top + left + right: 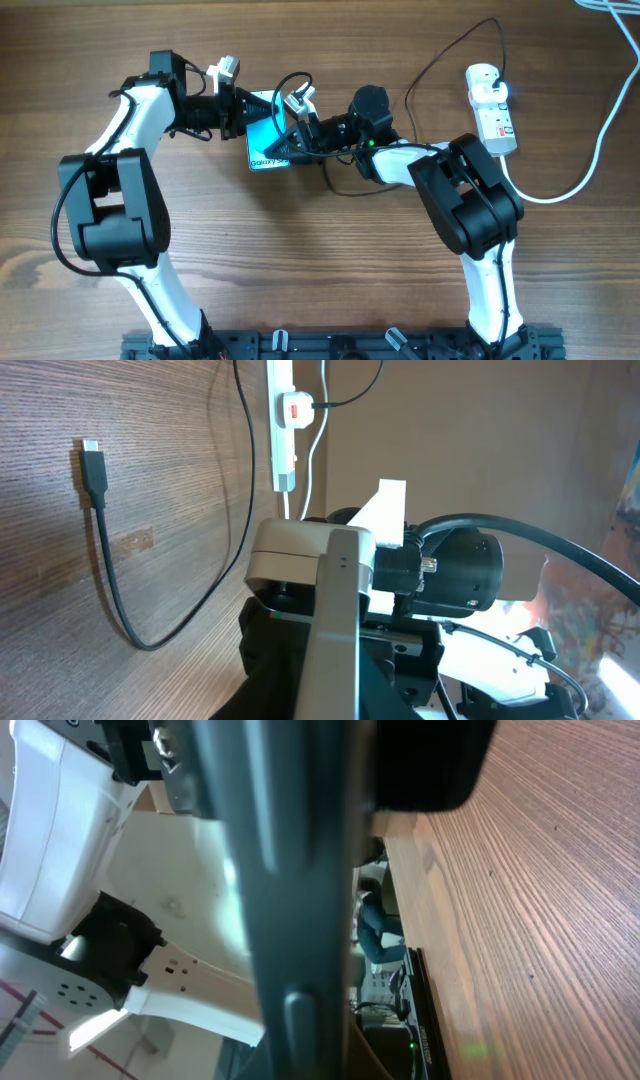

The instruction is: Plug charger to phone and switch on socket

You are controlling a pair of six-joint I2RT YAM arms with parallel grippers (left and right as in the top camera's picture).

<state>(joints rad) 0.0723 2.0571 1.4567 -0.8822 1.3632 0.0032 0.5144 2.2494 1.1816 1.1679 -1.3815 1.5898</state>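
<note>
The phone (266, 150), teal with black "Galaxy" text, is held off the table between both arms. My left gripper (247, 112) is still slightly open around its far left edge, and in the left wrist view the phone (335, 610) shows edge-on as a pale slab between dark fingers. On the opposite edge my right gripper (293, 140) is shut; there the phone (300, 870) is a dark slab with a side button. The charger (432, 62) runs as a thin black cable from the socket (492, 110). Its plug tip (93, 463) lies free on the wood, apart from the phone.
A thick white cord (600, 140) leaves the socket and curves off the right edge. The socket (283, 440) shows a red switch in the left wrist view. Black cable (345, 190) loops on the wood under the right arm.
</note>
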